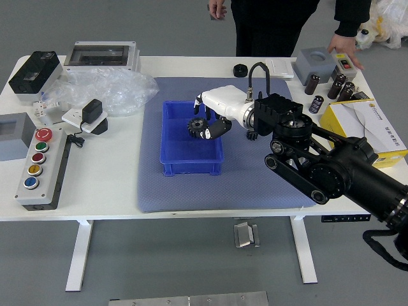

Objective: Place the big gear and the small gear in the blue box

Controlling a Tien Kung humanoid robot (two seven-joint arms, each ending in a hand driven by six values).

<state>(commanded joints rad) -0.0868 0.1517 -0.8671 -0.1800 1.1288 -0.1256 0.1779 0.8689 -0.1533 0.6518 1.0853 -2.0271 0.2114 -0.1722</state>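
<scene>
Gear (pixel 196 127), the big one, sits inside the blue box (pixel 190 167), seemingly released, below my right hand (pixel 228 101), its fingers apart. The small gear (pixel 252 135), partly hidden by that hand, remains to be placed from the mat (pixel 268 185): half done, I judge. A person's hands (pixel 345 46) grasp nothing visible beyond the worktop's middle (pixel 102 201).

Button box (pixel 43 169) at left, plastic wrap (pixel 105 89), yellow-edged box (pixel 362 131) at right
</scene>
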